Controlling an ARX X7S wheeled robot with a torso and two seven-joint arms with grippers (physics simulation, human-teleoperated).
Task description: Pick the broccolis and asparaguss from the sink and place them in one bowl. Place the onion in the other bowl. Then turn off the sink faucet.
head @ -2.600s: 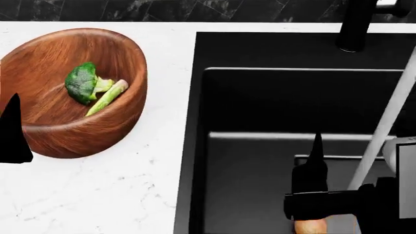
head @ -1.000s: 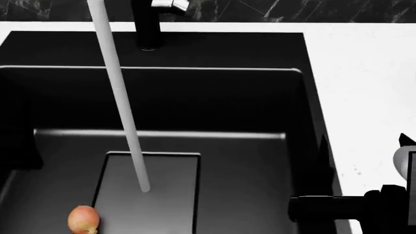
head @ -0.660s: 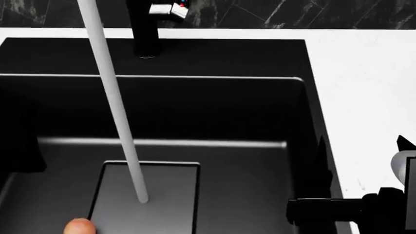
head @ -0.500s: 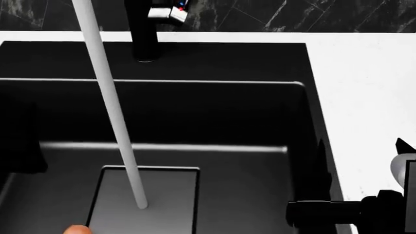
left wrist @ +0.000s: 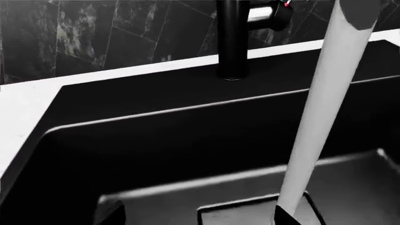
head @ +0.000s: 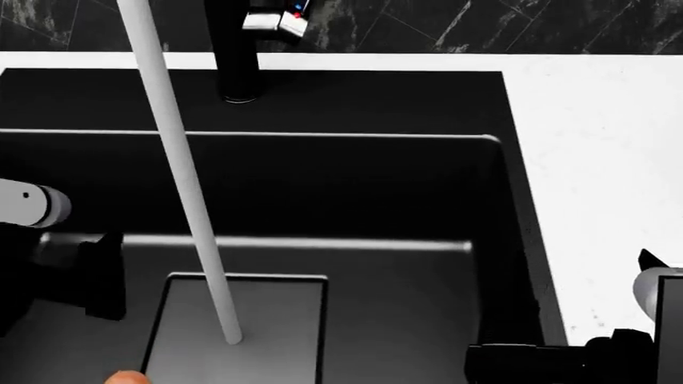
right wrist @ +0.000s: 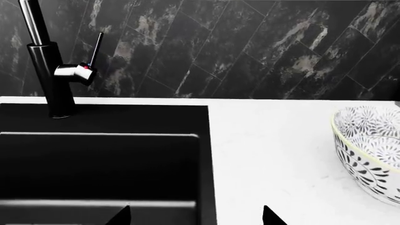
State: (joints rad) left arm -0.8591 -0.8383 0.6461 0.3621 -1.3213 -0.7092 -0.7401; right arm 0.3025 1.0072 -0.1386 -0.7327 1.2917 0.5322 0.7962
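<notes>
Your smooth peach-orange onion sits on the floor of the deep matte black sink, barely showing at the bottom edge of the head view, just beside the square drain panel, so it has yet to go to a bowl. The white stream of running water falls slantwise onto that drain panel, which tells you the tall black faucet column with its silver side lever is not yet shut off. Your left gripper hangs low inside the basin at its left side, likely placed there to reach the onion; whether its fingers are spread or closed cannot be told. Your right gripper hovers over the basin's right rim with its two fingertips spread apart and empty, and the white bowl with black floral pattern and pale yellow rim stands on the white counter beyond it, a fair spot for receiving the onion.
</notes>
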